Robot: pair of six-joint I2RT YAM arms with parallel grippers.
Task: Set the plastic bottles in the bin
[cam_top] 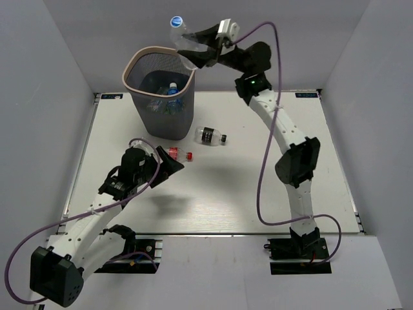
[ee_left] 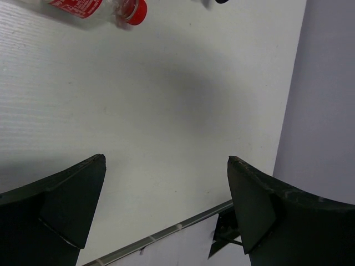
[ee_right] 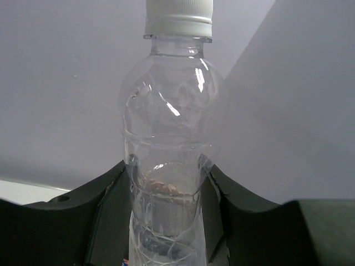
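Observation:
The dark wire-mesh bin [cam_top: 137, 105] with a beige rim stands at the back left of the table and holds several bottles [cam_top: 169, 90]. My right gripper [cam_top: 193, 53] is shut on a clear bottle with a pale cap [cam_top: 179, 32], held tilted above the bin's right rim; in the right wrist view the clear bottle [ee_right: 172, 127] sits between the fingers [ee_right: 105, 210]. A red-labelled bottle [cam_top: 179, 154] and a black-labelled bottle [cam_top: 211, 136] lie on the table. My left gripper [cam_top: 171, 163] is open and empty just left of the red bottle [ee_left: 97, 8].
The white table [cam_top: 226, 194] is enclosed by grey walls at back and sides. A metal strip [ee_left: 166, 233] runs along the table's near edge. The arm bases [cam_top: 300, 248] sit at the front.

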